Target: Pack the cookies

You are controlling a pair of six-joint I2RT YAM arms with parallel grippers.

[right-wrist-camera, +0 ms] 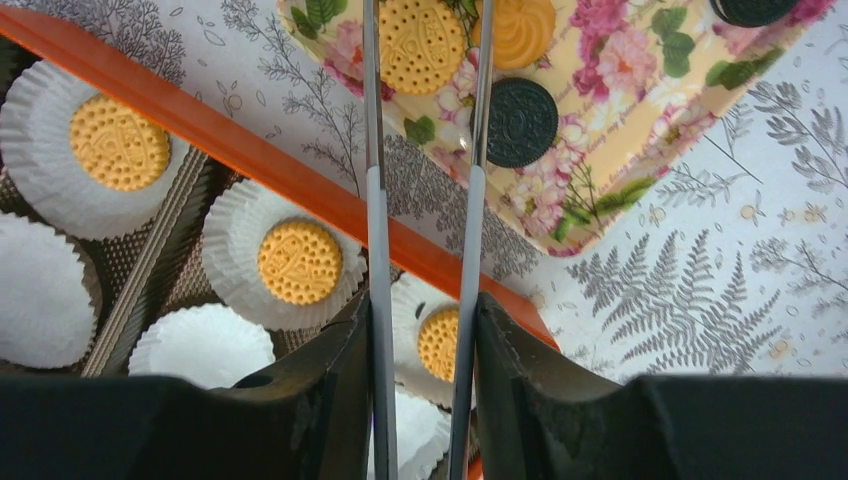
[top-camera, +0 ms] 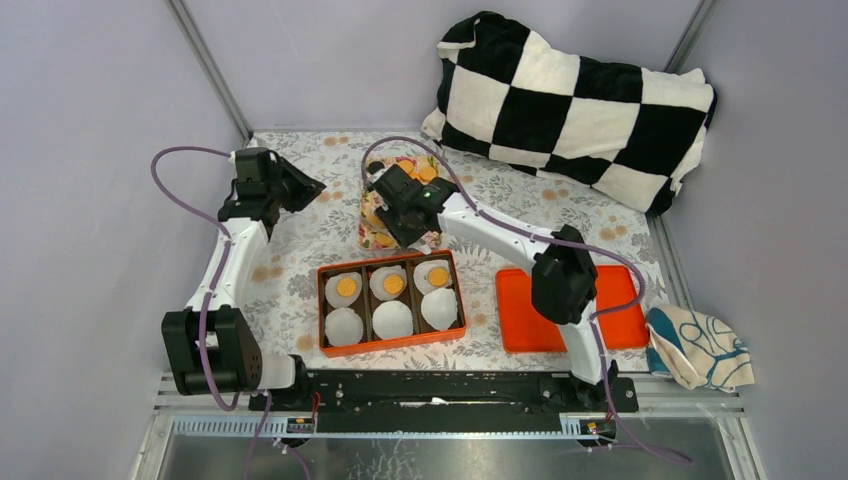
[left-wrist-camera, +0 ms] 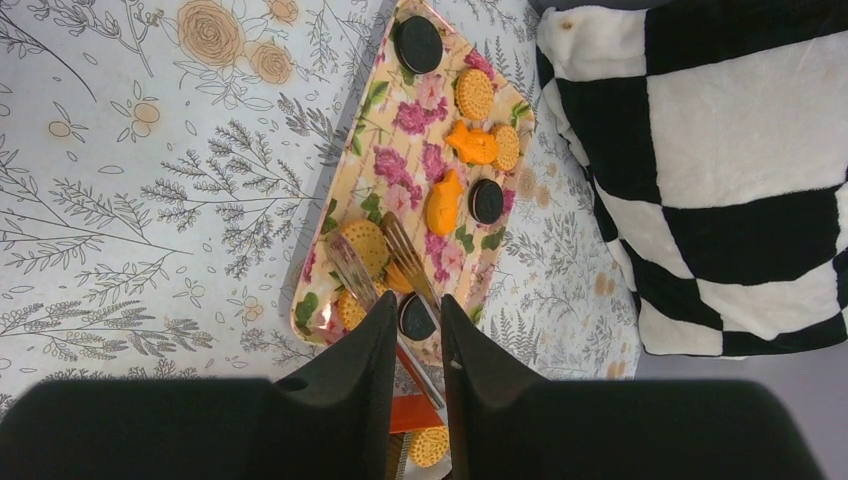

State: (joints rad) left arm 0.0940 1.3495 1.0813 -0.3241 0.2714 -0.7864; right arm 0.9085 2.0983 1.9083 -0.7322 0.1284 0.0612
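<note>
Your right jaws clamp the tongs (right-wrist-camera: 376, 250), whose arms straddle 1 round cookie (right-wrist-camera: 418, 42) lying flat, face up, on the floral tray (right-wrist-camera: 620, 65) at top centre; your left jaws stand slightly apart, empty.

Black-and-white checkered pillow (top-camera: 575, 105) on floral tabletop (top-camera: 290, 290), far right. Flat orange tray (top-camera: 520, 320) near right, patterned cloth (top-camera: 700, 348) just beside. Orange divided box (top-camera: 322, 310) centre; floral tray (left-wrist-camera: 400, 150) behind, metal tongs (right-wrist-camera: 375, 200) over it.
</note>
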